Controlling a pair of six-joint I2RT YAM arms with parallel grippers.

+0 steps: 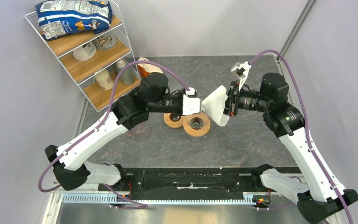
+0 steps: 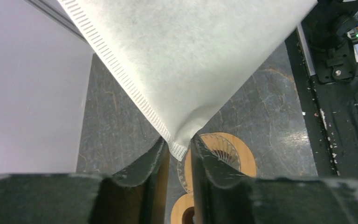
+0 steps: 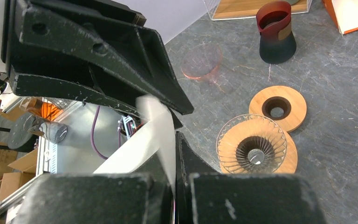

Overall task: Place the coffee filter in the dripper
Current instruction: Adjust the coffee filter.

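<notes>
The coffee filter (image 1: 216, 106), a cream-white paper cone, hangs in the air between my two grippers, high above the table. My right gripper (image 1: 227, 105) is shut on its wide edge; in the right wrist view the paper (image 3: 154, 135) is pinched flat between the fingers (image 3: 175, 145). My left gripper (image 2: 179, 148) has its fingers against both sides of the filter's pointed tip (image 2: 182, 140), with only a narrow gap between them. The dripper (image 1: 196, 124), clear ribbed glass in a round wooden collar (image 3: 233, 151), stands on the table well below the filter.
A bare wooden ring (image 1: 172, 119) lies touching the dripper on its left. Behind it are an orange-and-white packet (image 1: 144, 67) and a wire shelf (image 1: 88, 51) with bottles and a snack bag. A pink glass piece (image 3: 201, 60) and a dark cup (image 3: 275, 32) stand further off.
</notes>
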